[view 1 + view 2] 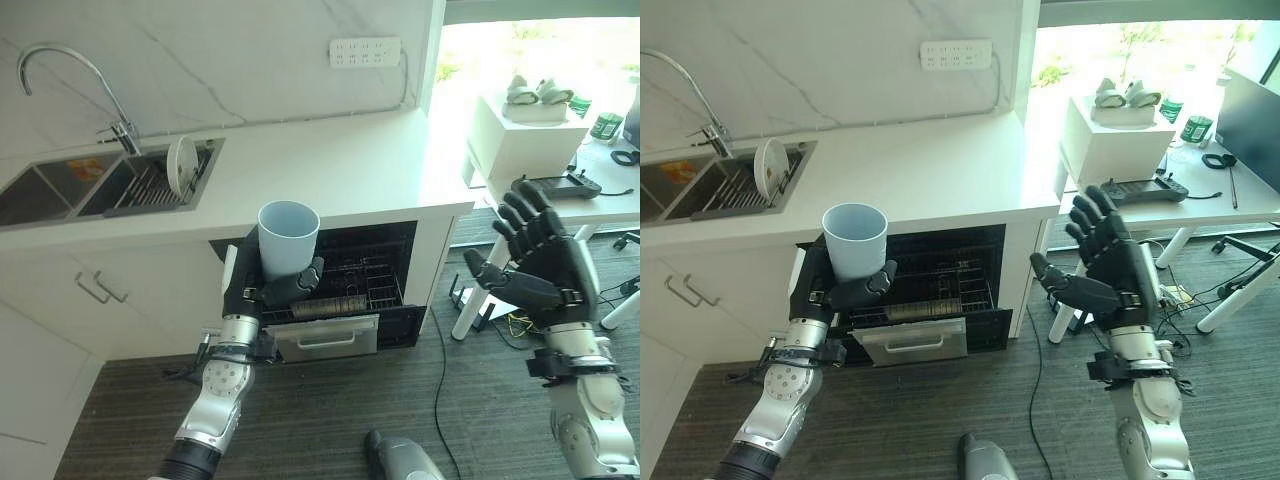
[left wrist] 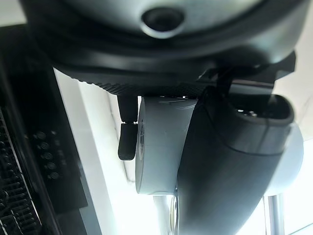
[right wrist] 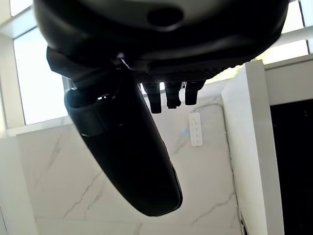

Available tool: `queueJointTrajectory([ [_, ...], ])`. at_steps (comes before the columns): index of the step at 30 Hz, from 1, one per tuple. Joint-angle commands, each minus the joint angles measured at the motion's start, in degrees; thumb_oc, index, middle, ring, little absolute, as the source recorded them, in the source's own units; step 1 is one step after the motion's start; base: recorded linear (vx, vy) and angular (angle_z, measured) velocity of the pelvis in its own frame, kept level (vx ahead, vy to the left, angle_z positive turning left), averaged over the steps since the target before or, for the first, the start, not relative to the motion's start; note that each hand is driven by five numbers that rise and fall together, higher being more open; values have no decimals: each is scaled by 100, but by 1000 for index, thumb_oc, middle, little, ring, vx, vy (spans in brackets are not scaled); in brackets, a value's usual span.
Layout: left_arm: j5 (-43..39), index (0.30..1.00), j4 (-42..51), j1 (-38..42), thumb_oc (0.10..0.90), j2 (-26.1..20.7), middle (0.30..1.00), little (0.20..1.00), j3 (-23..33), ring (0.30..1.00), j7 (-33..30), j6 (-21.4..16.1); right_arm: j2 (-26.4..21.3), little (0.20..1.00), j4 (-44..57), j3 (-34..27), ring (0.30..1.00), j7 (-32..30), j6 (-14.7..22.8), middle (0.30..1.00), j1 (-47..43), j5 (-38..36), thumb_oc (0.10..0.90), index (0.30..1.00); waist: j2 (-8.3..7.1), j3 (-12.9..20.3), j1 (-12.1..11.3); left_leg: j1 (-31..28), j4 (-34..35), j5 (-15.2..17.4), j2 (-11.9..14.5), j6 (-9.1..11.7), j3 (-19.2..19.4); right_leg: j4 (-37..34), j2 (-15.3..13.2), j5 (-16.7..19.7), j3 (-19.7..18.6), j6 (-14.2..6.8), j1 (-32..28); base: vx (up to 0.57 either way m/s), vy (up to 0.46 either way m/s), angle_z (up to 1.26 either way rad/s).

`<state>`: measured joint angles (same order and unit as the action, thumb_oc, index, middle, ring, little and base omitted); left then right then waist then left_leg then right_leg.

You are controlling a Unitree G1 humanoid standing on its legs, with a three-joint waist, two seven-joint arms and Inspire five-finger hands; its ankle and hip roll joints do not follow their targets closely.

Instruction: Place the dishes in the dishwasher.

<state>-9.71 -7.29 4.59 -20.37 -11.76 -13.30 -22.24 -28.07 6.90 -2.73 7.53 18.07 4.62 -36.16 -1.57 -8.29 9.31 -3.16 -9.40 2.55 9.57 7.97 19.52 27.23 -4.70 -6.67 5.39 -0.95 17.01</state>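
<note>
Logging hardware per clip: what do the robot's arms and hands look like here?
Both arms are silver-grey, rounded metal segments with black collars at the wrists. The left hand and right hand are dark, nearly black, with jointed fingers and a thick thumb. No white thumb cover is visible. Small black fittings and thin wires cluster at each wrist.

The lower part of the pale cup (image 1: 288,238) is hidden inside the left hand (image 1: 283,289) wrapped around it. The sink (image 1: 60,190) is cut off by the left edge of the frame. Behind cup and hand, much of the dishwasher (image 1: 385,285) interior is dark, and what lies on its rack cannot be told.
</note>
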Motion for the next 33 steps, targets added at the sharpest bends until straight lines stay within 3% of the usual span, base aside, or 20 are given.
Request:
queueJointTrajectory([
  [1,628,300,466,526,400,-280,300,300,144,300,-573,-786,-111,900,426,-199,900,25,355,900,-719,-137,800,900,-13,226,-29,154,-779,965,169,-338,-151,-1004,-122,-397,86,-438,-983,27,-29,11],
  [7,1373,300,561,572,400,-306,300,300,115,300,-1590,-798,2,900,469,335,900,254,-188,900,-1060,-348,800,900,-49,224,-246,188,-779,841,192,-272,-274,-1004,-161,-433,199,-419,-1058,22,-39,1],
  [10,1548,300,458,704,400,-302,300,300,-41,300,-1855,-670,42,900,383,678,900,286,-281,900,-1259,-463,800,900,-68,261,-314,222,-779,799,188,-291,-291,-1004,-188,-411,237,-413,-1029,5,-29,8],
  [23,1807,300,469,763,400,-250,300,300,-334,300,-1875,-759,253,900,530,1290,900,620,-880,900,-1532,-604,800,900,-89,220,-469,248,-779,803,169,-292,-420,-1004,-200,-409,320,-406,-1065,6,-18,5],
  [33,1946,300,393,904,400,-293,300,300,-592,300,-1971,-726,373,900,452,1687,900,722,-993,900,-1873,-506,800,900,-115,206,-545,245,-779,881,109,-315,-489,-1004,-189,-401,327,-411,-1081,0,0,0],
])
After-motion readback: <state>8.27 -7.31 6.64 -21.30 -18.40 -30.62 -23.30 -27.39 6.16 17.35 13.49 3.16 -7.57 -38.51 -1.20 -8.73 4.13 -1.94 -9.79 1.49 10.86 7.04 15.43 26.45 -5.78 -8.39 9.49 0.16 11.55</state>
